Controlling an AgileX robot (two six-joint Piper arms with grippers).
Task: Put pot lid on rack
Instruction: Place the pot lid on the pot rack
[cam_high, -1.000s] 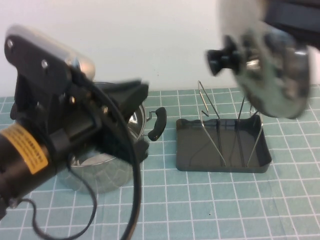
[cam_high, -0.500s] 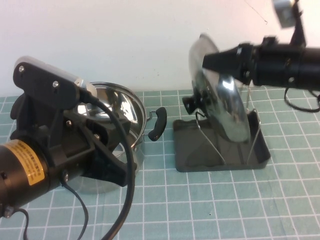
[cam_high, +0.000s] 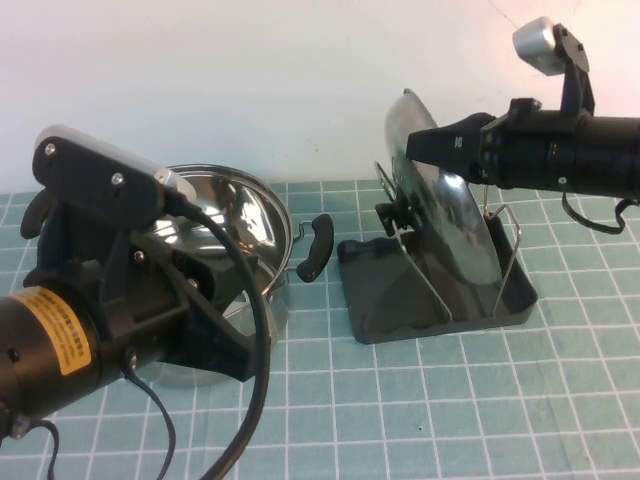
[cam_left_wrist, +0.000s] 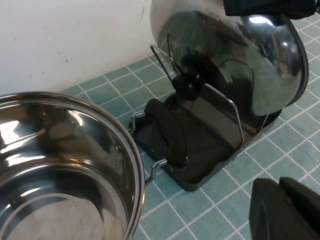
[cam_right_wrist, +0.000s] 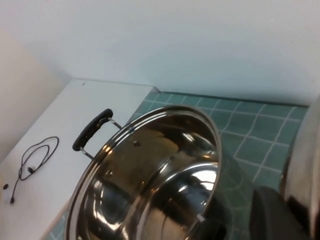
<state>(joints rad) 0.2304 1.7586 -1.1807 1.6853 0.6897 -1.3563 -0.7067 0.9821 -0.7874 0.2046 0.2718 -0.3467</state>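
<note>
The pot lid (cam_high: 455, 220) stands on edge in the rack (cam_high: 390, 305), between its two wire loops, with its black knob (cam_high: 393, 214) facing the pot. My right gripper (cam_high: 412, 144) is opening at the lid's top rim; in the right wrist view (cam_right_wrist: 292, 202) the rim sits against a dark finger. The lid (cam_left_wrist: 250, 55) and the rack (cam_left_wrist: 200, 150) also show in the left wrist view. My left gripper (cam_high: 220, 340) hovers in front of the pot, shut and empty (cam_left_wrist: 279, 186).
The deep steel pot (cam_high: 235, 225) stands open left of the rack, and its black side handle (cam_high: 315, 248) almost reaches the tray's corner. It also shows in both wrist views (cam_left_wrist: 60, 165) (cam_right_wrist: 150, 175). A white wall runs behind the green gridded mat (cam_high: 450, 400).
My right gripper carried the lid down and to the left from high on the right and set it between the rack's loops. The rack shifted slightly. My left arm moved a little.
</note>
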